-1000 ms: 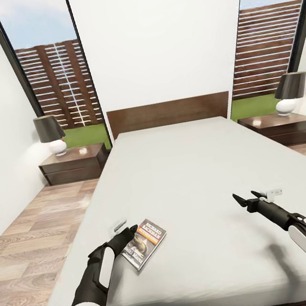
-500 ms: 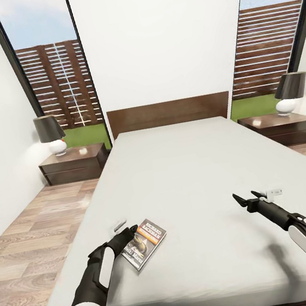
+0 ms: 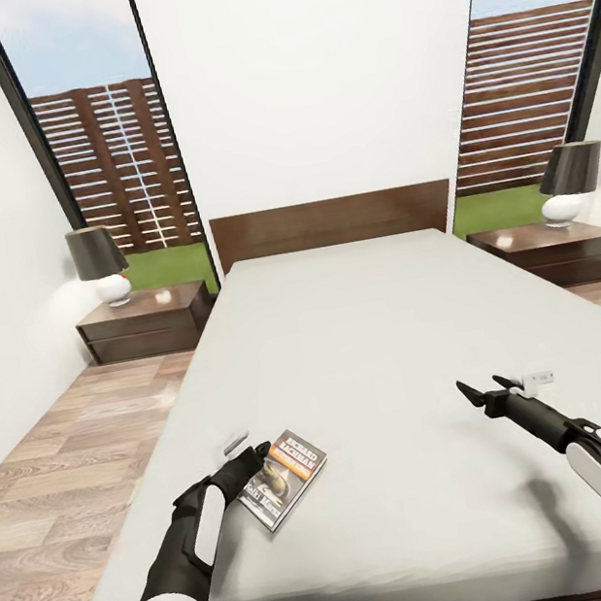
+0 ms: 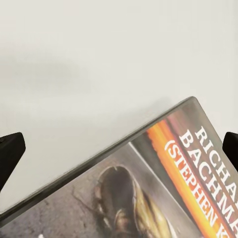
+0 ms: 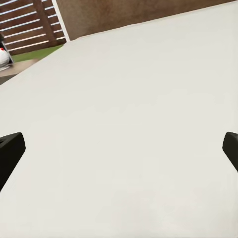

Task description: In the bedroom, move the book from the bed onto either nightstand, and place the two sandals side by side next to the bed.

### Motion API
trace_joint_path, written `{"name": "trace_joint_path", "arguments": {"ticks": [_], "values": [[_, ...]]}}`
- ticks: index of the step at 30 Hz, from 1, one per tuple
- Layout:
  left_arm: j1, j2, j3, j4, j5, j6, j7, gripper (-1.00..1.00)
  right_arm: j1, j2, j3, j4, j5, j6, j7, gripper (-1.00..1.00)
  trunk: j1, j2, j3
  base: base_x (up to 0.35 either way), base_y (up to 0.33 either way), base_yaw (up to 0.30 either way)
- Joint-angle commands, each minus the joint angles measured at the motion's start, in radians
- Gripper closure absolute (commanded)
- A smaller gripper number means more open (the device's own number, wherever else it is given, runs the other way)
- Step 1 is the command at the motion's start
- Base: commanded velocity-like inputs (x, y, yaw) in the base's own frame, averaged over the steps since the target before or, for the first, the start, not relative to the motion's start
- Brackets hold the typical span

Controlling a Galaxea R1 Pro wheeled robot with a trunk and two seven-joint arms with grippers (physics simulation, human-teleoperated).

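Observation:
The book [image 3: 284,477], a thin paperback with an orange band, lies flat on the pale-grey bed [image 3: 365,329] near its front left corner. My left gripper [image 3: 260,456] is low over the book's left edge and open. In the left wrist view its fingertips [image 4: 10,151] stand wide apart, with the book [image 4: 153,188] between them. My right gripper [image 3: 479,386] hovers open over the bed's right side with nothing in it. One dark-brown nightstand [image 3: 146,320] stands left of the headboard, the other nightstand [image 3: 550,250] right of it. The sandals are out of view.
Each nightstand carries a lamp with a dark shade, the left lamp [image 3: 100,262] and the right lamp [image 3: 569,179]. Wood-plank floor [image 3: 66,480] runs along the bed's left side, up to a white wall. Tall windows flank the headboard [image 3: 331,221].

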Motion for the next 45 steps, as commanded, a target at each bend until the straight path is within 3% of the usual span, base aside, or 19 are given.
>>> {"name": "trace_joint_path", "arguments": {"ticks": [1,45], "values": [[-0.001,-0.001,0.006,-0.001,0.003,0.007,-0.005,-1.00,-0.001,-0.001,0.003,0.000,-0.010,0.000,0.002,-1.00,0.000,0.000,-0.001,0.000,0.000,0.000],[-0.001,-0.001,0.005,-0.001,0.004,0.007,-0.005,-1.00,-0.001,-0.001,0.003,-0.001,-0.010,0.001,0.003,-1.00,0.000,0.000,0.003,0.000,0.000,-0.072]]}}
